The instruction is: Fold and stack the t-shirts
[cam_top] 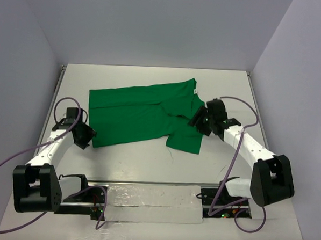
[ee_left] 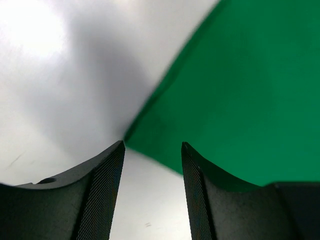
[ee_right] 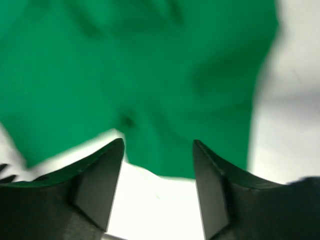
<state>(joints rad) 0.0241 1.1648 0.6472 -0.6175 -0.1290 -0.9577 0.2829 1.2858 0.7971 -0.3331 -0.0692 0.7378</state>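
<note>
T-shirt (cam_top: 144, 116), green, lies partly folded on the table (cam_top: 147, 162), toward the far side and centre. Left end effector (cam_top: 90, 133) sits low just beside the shirt's near-left corner, its jaws released with nothing between them. Right end effector (cam_top: 195, 122) is over the shirt's right part, jaws likewise apart and empty.

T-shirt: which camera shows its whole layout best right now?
Top external. It shows the whole t-shirt lying on the table, hem to neck. The left wrist view catches only one corner and edge; the right wrist view shows a blurred patch of cloth near its edge.
</note>
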